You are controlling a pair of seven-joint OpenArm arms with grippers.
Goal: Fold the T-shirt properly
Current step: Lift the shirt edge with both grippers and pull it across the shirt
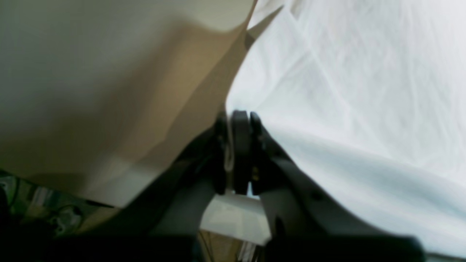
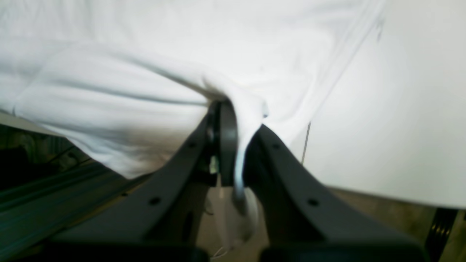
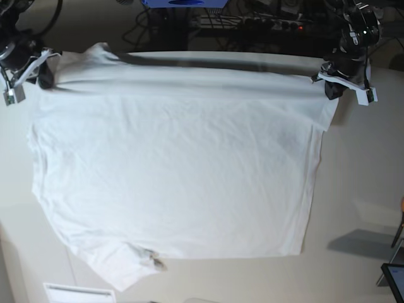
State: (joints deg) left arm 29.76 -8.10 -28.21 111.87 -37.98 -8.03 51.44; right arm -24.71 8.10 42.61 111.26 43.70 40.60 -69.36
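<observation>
The T-shirt point(image 3: 177, 170) is spread across the pale table point(image 3: 360, 189), its far edge stretched between the 2 arms at the back of the base view. That edge is lifted slightly, and a long fold is formed along it (a shadow band runs beneath the fold). The rest of the cloth lies flat, with light wrinkles, and 1 sleeve is seen at the near left corner, where a small dark mark is visible on the fabric.

The left gripper point(image 1: 236, 120) is closed on the T-shirt's edge; in the left wrist view a thin strip of white cloth is pinched between its dark fingers point(image 1: 240, 145), with bare table to one side and cloth to the other.

The right gripper point(image 2: 242, 120) is likewise clamped on the T-shirt, and a bunched tuft of fabric is seen hanging down between its jaws in the right wrist view.

No brand, label or readable writing can be made out on the shirt or elsewhere.
</observation>
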